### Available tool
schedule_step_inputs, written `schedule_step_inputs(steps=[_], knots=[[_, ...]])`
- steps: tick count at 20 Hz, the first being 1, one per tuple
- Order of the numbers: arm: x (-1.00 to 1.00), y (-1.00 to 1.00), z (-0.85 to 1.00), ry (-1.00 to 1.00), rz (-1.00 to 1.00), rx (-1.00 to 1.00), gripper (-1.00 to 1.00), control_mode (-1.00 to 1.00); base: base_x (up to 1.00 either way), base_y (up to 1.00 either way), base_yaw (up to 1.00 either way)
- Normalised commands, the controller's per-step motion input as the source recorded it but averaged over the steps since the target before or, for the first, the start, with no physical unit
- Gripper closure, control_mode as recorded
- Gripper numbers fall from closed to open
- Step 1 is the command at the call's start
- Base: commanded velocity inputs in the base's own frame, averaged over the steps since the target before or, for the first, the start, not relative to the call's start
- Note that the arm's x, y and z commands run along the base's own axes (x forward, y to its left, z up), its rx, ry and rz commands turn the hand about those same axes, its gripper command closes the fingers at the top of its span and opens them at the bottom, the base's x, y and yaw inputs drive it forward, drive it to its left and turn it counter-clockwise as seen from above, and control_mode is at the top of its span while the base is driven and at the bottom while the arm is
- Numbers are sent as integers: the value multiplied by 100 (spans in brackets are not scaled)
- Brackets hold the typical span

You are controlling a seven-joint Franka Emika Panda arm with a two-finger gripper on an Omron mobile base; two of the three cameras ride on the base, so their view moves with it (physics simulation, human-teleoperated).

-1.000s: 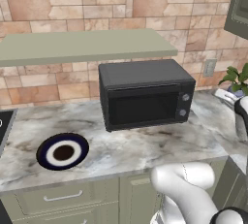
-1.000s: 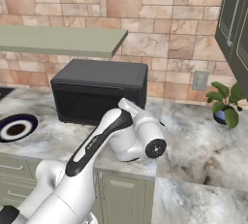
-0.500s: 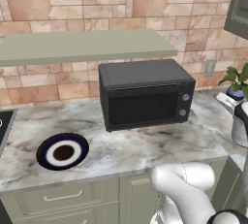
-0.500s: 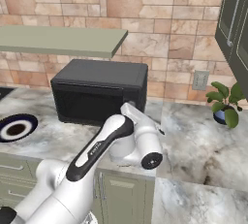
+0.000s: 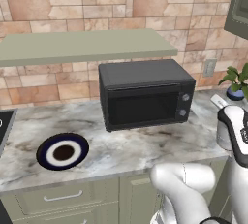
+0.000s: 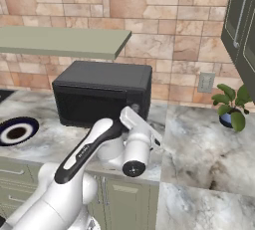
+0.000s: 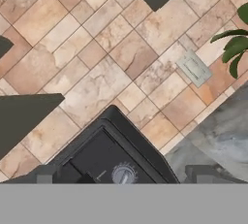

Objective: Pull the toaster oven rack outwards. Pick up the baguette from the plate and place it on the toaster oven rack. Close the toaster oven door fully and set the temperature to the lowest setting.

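The toaster oven (image 5: pixel 145 92) stands on the marble counter against the brick wall, with the toaster oven door (image 5: pixel 143 105) shut, so the toaster oven rack is hidden. Round knobs (image 5: pixel 183 105) sit on its right panel. The plate (image 5: pixel 63 151) lies on the counter to the oven's left with nothing on it; the baguette is out of view. My gripper (image 7: pixel 124 175) is open with nothing between its fingers. It hangs in front of the oven's right end, facing a knob (image 7: pixel 123 173) and the wall. The white hand (image 6: pixel 141 125) shows before the oven (image 6: pixel 104 92).
A potted plant (image 6: pixel 230 105) stands on the counter at the right, below a wall outlet (image 6: pixel 205 81). A grey-green shelf (image 5: pixel 87 46) runs just above the oven. Dark cabinets (image 6: pixel 241 25) hang at the upper right. A stove edge (image 5: pixel 4 121) shows far left.
The arm's wrist has swung left and a little lower in the right base view, nearer the oven's right front. The gripper stays open; oven and plate have not moved.
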Motion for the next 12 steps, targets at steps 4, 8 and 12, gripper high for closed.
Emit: schedule_step_inputs(steps=[4,8,12], knots=[[0,21,-15,0,-16,0,-100,-100,0,0,0],[0,21,-20,0,-10,0,-100,-100,0,0,0],[0,32,-18,0,-9,0,-100,-100,0,0,0]])
